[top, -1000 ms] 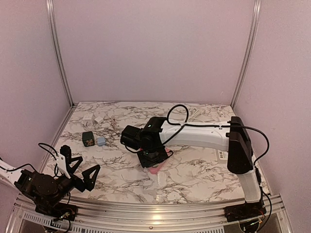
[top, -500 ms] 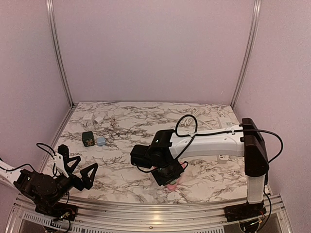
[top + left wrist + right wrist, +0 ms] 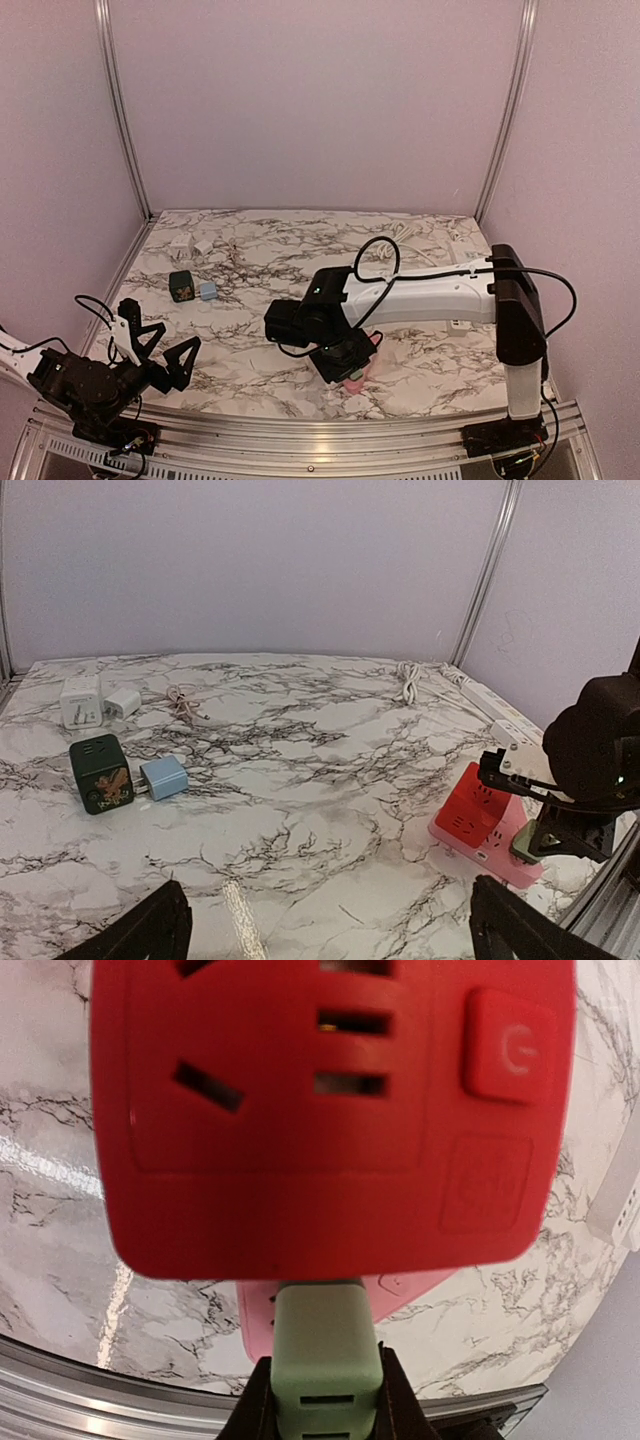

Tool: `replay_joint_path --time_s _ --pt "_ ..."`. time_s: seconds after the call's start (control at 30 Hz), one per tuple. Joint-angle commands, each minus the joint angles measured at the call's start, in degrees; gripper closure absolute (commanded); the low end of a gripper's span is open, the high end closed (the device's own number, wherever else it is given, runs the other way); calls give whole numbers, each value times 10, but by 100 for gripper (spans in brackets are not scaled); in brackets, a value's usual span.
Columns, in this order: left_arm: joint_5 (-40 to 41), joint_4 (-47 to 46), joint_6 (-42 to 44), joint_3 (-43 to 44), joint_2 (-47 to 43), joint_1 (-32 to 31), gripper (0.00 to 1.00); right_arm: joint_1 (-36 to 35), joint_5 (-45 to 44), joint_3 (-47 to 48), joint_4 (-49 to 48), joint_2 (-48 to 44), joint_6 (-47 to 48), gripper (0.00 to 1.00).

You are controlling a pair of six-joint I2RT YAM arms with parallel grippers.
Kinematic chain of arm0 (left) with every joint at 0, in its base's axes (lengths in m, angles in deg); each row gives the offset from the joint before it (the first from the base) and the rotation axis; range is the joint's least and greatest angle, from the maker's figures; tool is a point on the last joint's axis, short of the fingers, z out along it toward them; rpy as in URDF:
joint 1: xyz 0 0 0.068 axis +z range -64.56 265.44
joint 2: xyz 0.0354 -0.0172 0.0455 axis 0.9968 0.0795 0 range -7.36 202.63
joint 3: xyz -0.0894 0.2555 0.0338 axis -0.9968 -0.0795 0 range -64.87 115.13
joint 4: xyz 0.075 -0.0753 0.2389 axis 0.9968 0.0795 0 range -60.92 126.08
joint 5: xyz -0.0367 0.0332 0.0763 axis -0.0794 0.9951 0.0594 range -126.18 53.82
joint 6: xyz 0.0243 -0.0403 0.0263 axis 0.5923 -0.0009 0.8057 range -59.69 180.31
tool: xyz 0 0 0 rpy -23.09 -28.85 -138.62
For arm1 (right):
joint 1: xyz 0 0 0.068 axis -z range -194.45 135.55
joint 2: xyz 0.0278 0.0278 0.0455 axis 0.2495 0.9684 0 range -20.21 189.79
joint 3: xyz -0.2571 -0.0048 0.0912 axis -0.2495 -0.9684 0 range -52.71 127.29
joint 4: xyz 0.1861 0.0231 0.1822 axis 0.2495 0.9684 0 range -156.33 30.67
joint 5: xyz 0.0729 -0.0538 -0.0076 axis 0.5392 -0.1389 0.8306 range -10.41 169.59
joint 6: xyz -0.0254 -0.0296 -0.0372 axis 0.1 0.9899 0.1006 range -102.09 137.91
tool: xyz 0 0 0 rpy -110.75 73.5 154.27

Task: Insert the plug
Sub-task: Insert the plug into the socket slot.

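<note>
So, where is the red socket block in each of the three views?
Top external: red socket block front centre, mostly hidden.
Left wrist: lower right.
Right wrist: fills the upper frame, above the green plug.
Shared landmark: marble table.

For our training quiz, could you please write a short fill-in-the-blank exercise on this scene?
The plug in the right tool is pale ___.
The socket block before it is ___.
The left tool stands ___.
The charger beside the dark cube is ___.
Missing: green, red, open, blue.
</note>
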Motion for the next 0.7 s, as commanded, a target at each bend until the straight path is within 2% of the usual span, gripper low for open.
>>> replay_joint_path --time_s 0.0,0.1,0.3,0.43,0.57,0.67 --pt "8 19 -5 6 -29 1 1 -24 35 57 16 48 49 100" --pt "11 19 3 16 -22 2 1 -39 34 92 16 63 71 99" --pt "9 19 10 27 -7 2 1 -45 22 78 16 54 50 80" --pt "7 18 8 30 -3 1 1 -45 15 80 16 23 40 60" --pt "-1 5 33 41 10 2 1 -45 -2 89 15 -15 28 32" --pt "-6 -17 75 54 28 2 1 -45 -16 90 16 -44 21 24"
